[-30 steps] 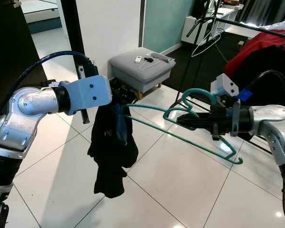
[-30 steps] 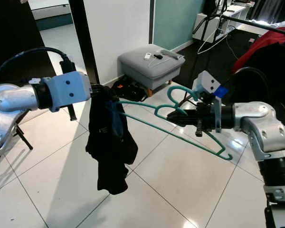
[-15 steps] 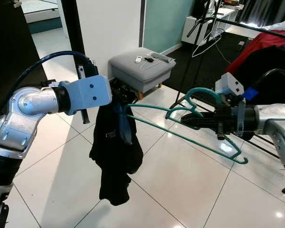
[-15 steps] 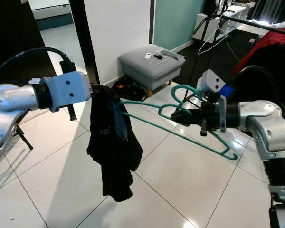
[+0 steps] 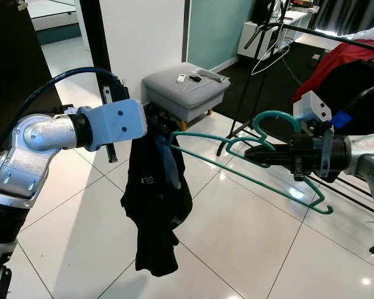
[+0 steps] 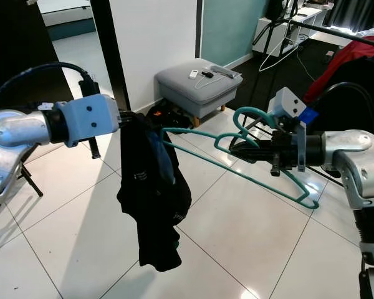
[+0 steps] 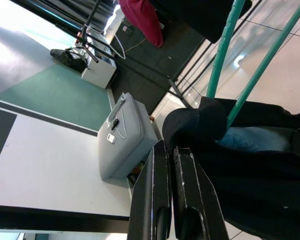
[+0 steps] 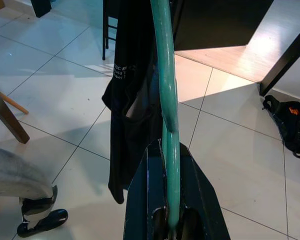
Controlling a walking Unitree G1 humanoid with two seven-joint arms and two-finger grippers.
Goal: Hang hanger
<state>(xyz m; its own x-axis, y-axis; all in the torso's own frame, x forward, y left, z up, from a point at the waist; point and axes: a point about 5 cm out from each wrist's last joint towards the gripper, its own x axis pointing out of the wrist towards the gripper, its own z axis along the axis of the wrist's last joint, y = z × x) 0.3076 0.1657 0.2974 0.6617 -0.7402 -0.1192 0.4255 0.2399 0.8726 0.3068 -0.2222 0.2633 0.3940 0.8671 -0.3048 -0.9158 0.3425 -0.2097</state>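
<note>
Two grippers share the load: my right gripper [image 5: 252,152] clamps the teal hanger [image 5: 249,174] near its hook, while my left gripper [image 7: 171,165] pinches the black garment [image 5: 154,205] draped over the hanger's far end, in front of the grey stool [image 5: 184,90].

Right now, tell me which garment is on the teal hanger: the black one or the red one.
The black garment: it hangs from the teal hanger's end by the left tool. The red garment hangs on the rack behind the right tool.

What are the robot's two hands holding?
The right gripper holds the green hanger just below its hook; the left gripper pinches the black garment's top.
</note>
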